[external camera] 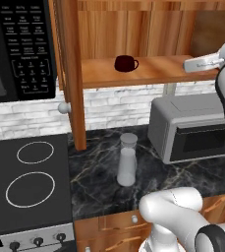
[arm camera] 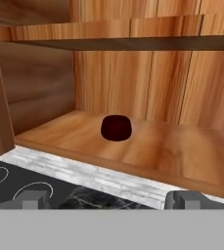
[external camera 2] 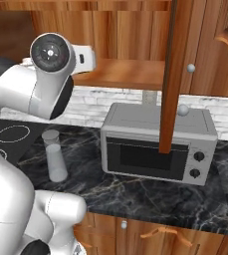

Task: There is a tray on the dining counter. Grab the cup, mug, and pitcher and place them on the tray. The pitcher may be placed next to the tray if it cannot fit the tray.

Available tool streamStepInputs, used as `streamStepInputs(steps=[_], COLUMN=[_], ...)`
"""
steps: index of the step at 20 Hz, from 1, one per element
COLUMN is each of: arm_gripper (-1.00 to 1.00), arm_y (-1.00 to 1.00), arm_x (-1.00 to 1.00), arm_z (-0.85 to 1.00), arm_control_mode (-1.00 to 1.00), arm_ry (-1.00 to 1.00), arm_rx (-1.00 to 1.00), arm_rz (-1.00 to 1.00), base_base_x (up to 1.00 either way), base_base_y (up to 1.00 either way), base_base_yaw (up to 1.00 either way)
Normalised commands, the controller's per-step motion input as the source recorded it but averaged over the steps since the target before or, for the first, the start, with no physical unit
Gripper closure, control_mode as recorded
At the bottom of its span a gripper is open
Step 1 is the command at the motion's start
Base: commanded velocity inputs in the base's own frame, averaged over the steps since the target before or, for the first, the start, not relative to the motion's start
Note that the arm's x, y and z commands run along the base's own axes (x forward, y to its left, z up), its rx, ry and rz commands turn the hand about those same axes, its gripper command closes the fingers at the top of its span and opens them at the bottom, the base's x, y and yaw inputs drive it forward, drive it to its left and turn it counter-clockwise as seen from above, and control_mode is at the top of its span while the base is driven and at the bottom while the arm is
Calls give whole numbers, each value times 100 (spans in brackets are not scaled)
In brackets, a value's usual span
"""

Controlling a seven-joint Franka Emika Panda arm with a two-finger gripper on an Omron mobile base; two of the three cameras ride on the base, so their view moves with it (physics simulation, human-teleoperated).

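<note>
Mug (external camera: 126,63) sits on wooden cabinet shelf (external camera: 153,73) above black marble counter (external camera: 104,182); gripper (arm camera: 111,199) jaws apart

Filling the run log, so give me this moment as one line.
gripper: open, empty, facing shelf | mug: on cabinet shelf, untouched | pitcher: upright on counter beside stove | phase: approaching mug

Wooden shelf (external camera: 153,71) bears mug (external camera: 125,63); counter (external camera: 99,182) bears pitcher (external camera: 127,160), toaster oven (external camera: 192,128).
</note>
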Motion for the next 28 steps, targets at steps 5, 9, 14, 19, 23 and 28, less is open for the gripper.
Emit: streamStepInputs(steps=[5,9,14,19,23,28], arm_gripper=[-100,-100,-100,-100,-100,-100], arm_y=[-16,-17,-7,0,0,8], arm_x=[23,25,22,15,26,23], arm_z=[0,0,0,-3,-13,-26], arm_control_mode=[-100,-100,-100,-100,-100,-100], arm_ry=[0,0,0,0,0,0], arm_rx=[0,0,0,0,0,-1], arm_rz=[1,2,3,4,3,2], base_base_x=[0,0,0,0,0,0], base_base_y=[0,0,0,0,0,0], base_base_yaw=[0,0,0,0,0,0])
